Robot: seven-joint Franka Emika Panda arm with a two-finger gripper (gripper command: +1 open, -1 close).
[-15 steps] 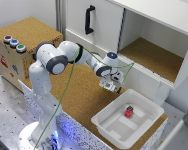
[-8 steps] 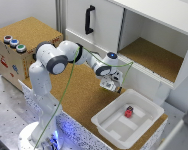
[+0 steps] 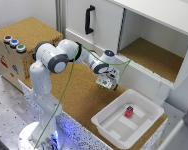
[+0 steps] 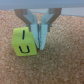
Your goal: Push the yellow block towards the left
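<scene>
My gripper (image 4: 39, 35) sits low on the cork worktop (image 3: 79, 95), fingers together, flank touching the yellow block (image 4: 22, 41) so I can shove it sideways.

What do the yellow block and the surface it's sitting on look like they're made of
Yellow block: likely painted wood or hard plastic, with a smooth matte face, crisp edges and dark letters. The surface looks like cork board, speckled brown and grainy. The blur leaves both uncertain.
</scene>
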